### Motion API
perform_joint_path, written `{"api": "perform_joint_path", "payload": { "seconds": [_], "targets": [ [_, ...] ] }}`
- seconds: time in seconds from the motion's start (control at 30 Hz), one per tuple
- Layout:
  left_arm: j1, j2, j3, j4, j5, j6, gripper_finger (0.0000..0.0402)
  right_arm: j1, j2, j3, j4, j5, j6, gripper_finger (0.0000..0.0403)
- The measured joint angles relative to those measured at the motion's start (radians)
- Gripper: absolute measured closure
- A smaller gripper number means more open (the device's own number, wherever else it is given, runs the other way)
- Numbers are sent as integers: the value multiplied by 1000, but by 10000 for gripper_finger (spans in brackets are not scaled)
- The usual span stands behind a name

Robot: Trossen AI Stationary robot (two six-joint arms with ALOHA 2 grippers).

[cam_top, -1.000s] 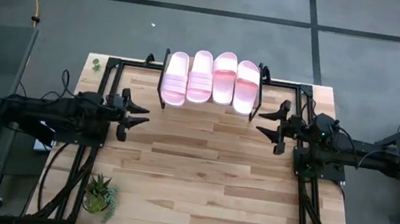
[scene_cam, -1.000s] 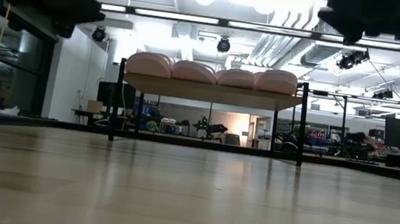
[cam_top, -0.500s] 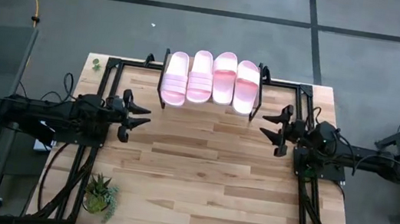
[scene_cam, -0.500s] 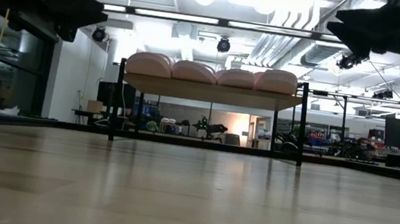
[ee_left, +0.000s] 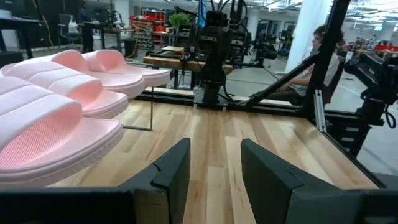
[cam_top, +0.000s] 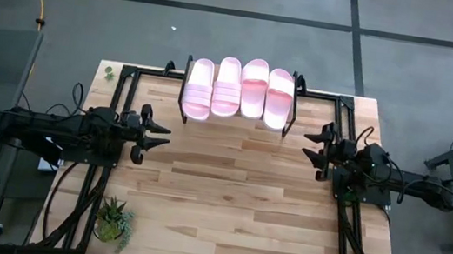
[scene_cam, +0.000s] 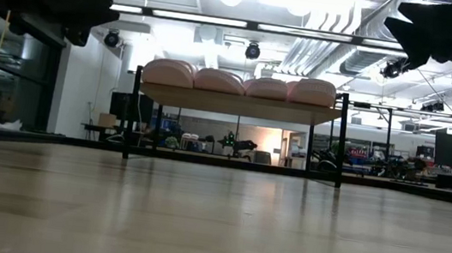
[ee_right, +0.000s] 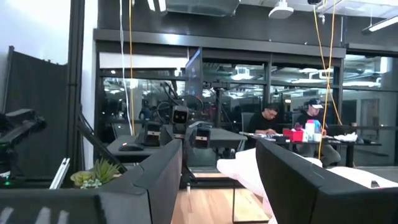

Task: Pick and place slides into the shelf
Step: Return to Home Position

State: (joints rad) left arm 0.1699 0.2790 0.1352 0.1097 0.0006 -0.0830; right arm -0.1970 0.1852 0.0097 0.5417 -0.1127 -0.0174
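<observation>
Four pale pink slide sandals (cam_top: pixel 240 92) with wide ribbed straps lie side by side on the small light-wood shelf (scene_cam: pixel 237 105) with thin black metal legs. None shows on the plank tabletop (cam_top: pixel 225 206), so the placing looks finished. Near the table's opposite sides, the left gripper (cam_top: pixel 158 133) and the right gripper (cam_top: pixel 311 147) face inward, clear of the shelf, fingers spread and empty.
</observation>
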Motion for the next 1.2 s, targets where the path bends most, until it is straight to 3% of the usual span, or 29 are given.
{"api": "perform_joint_path", "payload": {
  "seconds": [0.1, 0.27, 1.0, 1.2],
  "targets": [
    [0, 0, -12, 18, 0, -2, 275, 1, -4, 0, -4, -6, 0, 206],
    [0, 0, -129, 205, -5, -3, 275, 1, -4, 0, -7, -11, 3, 206],
    [0, 0, -126, 187, -20, 26, 275, 1, -4, -1, -66, -53, -7, 206],
    [-1, 0, -126, 114, -75, 46, 275, 1, -4, -1, -161, -1, -8, 206]
  ]
}}
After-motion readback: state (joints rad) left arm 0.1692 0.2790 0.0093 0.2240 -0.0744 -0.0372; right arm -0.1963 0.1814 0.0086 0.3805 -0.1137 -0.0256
